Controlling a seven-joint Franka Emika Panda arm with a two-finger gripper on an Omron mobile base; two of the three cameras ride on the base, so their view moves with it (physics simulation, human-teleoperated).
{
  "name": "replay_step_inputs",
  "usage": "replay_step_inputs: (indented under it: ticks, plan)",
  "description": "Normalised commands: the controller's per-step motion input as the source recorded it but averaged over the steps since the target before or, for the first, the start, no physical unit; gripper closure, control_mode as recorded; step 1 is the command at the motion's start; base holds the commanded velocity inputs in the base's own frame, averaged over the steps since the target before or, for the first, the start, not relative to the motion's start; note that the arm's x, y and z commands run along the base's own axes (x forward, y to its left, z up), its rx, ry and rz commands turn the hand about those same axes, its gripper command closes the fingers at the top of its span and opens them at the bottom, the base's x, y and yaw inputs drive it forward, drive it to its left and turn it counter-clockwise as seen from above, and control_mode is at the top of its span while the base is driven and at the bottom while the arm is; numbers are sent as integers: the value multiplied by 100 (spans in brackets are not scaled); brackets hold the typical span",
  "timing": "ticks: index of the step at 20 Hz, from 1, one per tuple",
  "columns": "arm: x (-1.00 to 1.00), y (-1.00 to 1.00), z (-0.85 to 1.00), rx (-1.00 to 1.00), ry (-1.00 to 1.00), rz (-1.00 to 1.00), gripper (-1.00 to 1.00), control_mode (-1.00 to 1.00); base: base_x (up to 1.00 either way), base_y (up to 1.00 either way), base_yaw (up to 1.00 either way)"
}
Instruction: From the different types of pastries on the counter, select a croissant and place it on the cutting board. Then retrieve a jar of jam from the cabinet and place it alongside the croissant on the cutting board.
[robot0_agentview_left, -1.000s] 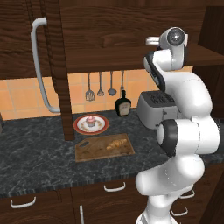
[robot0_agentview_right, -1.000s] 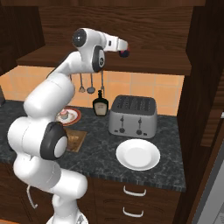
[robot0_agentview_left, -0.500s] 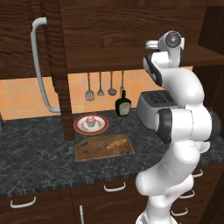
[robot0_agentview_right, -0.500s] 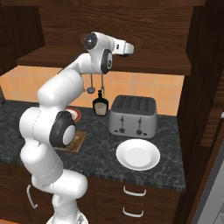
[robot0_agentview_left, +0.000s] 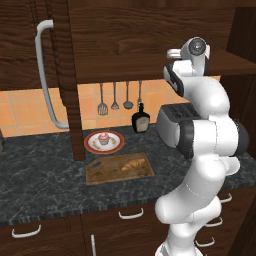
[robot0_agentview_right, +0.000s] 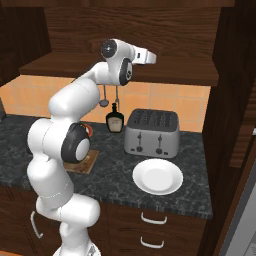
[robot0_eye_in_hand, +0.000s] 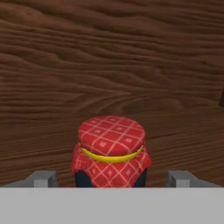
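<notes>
The gripper (robot0_eye_in_hand: 112, 177) stands wide apart, its two grey fingertips (robot0_eye_in_hand: 43, 178) either side of the squat dark jar of jam with a red checked cloth lid (robot0_eye_in_hand: 111, 151), touching neither. The jar sits between them on the dark brown wood-grain cabinet shelf (robot0_eye_in_hand: 183, 140). The small golden-brown croissant (robot0_agentview_left: 132, 164) lies on the flat brown wooden cutting board (robot0_agentview_left: 100, 172), on the dark marbled surface (robot0_agentview_left: 40, 185).
</notes>
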Motion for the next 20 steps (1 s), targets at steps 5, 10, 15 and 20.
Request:
replay_step_inputs:
  ticks: [5,10,15,20]
  plan:
    - [27,0,-13,0,8,0,100,-100,0,0,0]
    - [9,0,-3,0,7,0,100,-100,0,0,0]
    - [-27,-19,4,5,1,0,100,-100,0,0,0]
    - [-76,-31,0,13,0,0,100,-100,0,0,0]
